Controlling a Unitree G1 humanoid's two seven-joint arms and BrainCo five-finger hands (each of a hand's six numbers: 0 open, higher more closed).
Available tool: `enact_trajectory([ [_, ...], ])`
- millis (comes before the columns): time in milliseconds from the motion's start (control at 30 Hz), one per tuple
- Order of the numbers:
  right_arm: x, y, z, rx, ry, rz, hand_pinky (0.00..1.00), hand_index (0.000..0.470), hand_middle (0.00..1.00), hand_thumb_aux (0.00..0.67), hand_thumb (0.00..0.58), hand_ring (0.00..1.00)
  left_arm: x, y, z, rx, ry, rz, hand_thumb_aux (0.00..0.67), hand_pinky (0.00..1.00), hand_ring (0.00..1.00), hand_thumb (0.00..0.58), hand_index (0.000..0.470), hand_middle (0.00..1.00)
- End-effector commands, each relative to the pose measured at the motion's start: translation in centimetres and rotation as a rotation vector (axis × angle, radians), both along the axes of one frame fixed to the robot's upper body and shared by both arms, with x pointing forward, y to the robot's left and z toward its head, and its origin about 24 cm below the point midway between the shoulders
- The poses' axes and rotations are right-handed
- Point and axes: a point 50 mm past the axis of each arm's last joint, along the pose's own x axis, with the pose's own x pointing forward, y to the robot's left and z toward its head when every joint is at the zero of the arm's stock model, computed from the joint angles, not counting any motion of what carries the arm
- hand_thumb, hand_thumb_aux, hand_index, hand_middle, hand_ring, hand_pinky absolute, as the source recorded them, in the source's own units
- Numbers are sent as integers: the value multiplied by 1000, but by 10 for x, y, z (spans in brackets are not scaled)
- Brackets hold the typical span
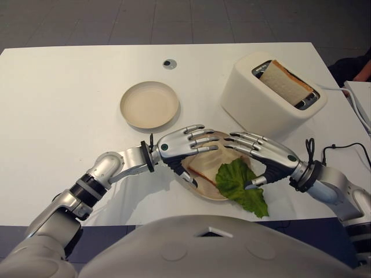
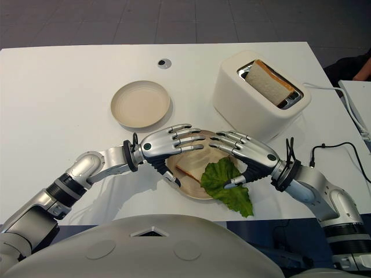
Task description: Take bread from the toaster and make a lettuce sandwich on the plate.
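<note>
A tan plate (image 1: pixel 202 193) sits near the table's front edge with a slice of bread (image 1: pixel 206 165) on it. A green lettuce leaf (image 1: pixel 242 186) lies over the slice's right part and hangs past the plate's front rim. My left hand (image 1: pixel 181 145) hovers over the plate's left side, fingers stretched out, thumb down by the rim. My right hand (image 1: pixel 264 152) hovers over the right side with fingers extended and its thumb touching the leaf. Behind them the white toaster (image 1: pixel 255 103) holds another bread slice (image 1: pixel 287 82) upright in a slot.
An empty round tan dish (image 1: pixel 149 104) stands left of the toaster. A small black disc (image 1: pixel 169 63) sits further back. A black cable (image 1: pixel 342 148) runs along the table's right side, near a white object (image 1: pixel 360 101) at the edge.
</note>
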Motion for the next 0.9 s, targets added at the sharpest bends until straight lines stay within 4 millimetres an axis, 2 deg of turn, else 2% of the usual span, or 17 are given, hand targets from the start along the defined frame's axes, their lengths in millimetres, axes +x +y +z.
enact_trajectory([
  [33, 0, -4, -7, -37, -7, -10, 0, 92, 0, 131, 205, 0, -1, 1, -1, 8, 13, 9, 0, 0, 0, 0, 0, 0],
  [67, 2, -5, -7, -37, -23, -16, 0, 192, 0, 273, 377, 0, -1, 0, -2, 8, 14, 8, 0, 0, 0, 0, 0, 0],
  [100, 4, -5, -7, -36, -37, -20, 0, 247, 0, 352, 449, 0, -1, 0, -2, 7, 15, 8, 0, 0, 0, 0, 0, 0],
  [200, 8, -4, -7, -31, -72, -28, 0, 323, 0, 460, 523, 0, 0, -1, -2, 9, 16, 7, 0, 0, 0, 0, 0, 0],
  [233, 9, -3, -7, -25, -79, -26, 0, 369, 0, 525, 553, 0, 0, -1, -2, 10, 16, 7, 0, 0, 0, 0, 0, 0],
  [267, 9, -1, -7, -17, -85, -22, 0, 407, 0, 581, 570, 0, 0, -1, -2, 11, 17, 7, 0, 0, 0, 0, 0, 0],
  [367, 9, 3, -8, -5, -88, -9, 0, 470, 0, 670, 580, 0, 0, -1, -2, 12, 18, 5, 0, 0, 0, 0, 0, 0],
  [700, 6, 2, -11, 3, -58, -10, 0, 470, 0, 670, 580, 0, 0, -1, -3, 15, 20, 8, 0, 0, 0, 0, 0, 0],
  [733, 7, 0, -11, -1, -55, -19, 0, 407, 0, 581, 570, 0, 0, -1, -3, 15, 20, 8, 0, 0, 0, 0, 0, 0],
  [767, 7, -1, -11, -7, -54, -26, 0, 0, 0, 0, 0, 0, 0, -1, -3, 16, 21, 6, 0, 0, 0, 0, 0, 0],
  [900, 8, -6, -14, -31, -35, -43, 0, 0, 0, 0, 0, 0, -1, -1, -3, 17, 21, 1, 0, 0, 0, 0, 0, 0],
])
